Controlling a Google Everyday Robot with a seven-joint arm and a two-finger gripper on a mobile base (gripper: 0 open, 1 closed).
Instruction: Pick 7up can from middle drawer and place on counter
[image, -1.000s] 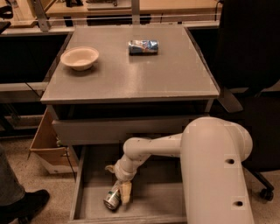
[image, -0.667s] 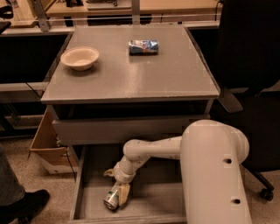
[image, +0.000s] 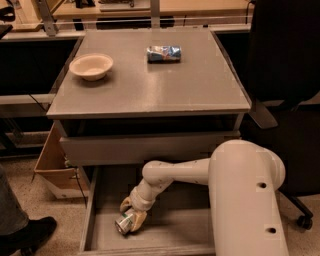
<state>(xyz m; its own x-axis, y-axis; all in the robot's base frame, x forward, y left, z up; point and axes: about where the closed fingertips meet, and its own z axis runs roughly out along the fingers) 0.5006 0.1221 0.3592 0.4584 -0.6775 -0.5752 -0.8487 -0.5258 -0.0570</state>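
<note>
— What can't you make out down in the middle drawer (image: 185, 227)?

— Its front is cut off by the bottom of the view, and the robot's big pale arm (image: 245, 200) hides its right side. The 7up can (image: 124, 223) lies on its side on the drawer floor, near the left wall. Only a shiny end and a bit of green label show. The pincer (image: 131, 219) is pinching it, one tan finger behind it and one on its right, so most of the can is hidden.

— Anything different from a second ago?

— Little. The pincer and the can sit a touch nearer the drawer's left wall. The rest has not moved.

— And up top?

— The matte grey tabletop (image: 160, 92) carries a cream bowl (image: 91, 66) towards its far left corner. A blue-and-white can (image: 163, 53) lies on its side close to the far edge, about midway along. Under the near edge, the upper drawer (image: 145, 149) stands slightly out, above the open one.

— The room?

— Speckled floor, and an open cardboard box (image: 52, 162) left of the cabinet. A dark shoe (image: 27, 235) is cut off at the lower left, and a black office chair (image: 285, 75) stands on the right. The benches beyond the far edge are too dim to read
</note>
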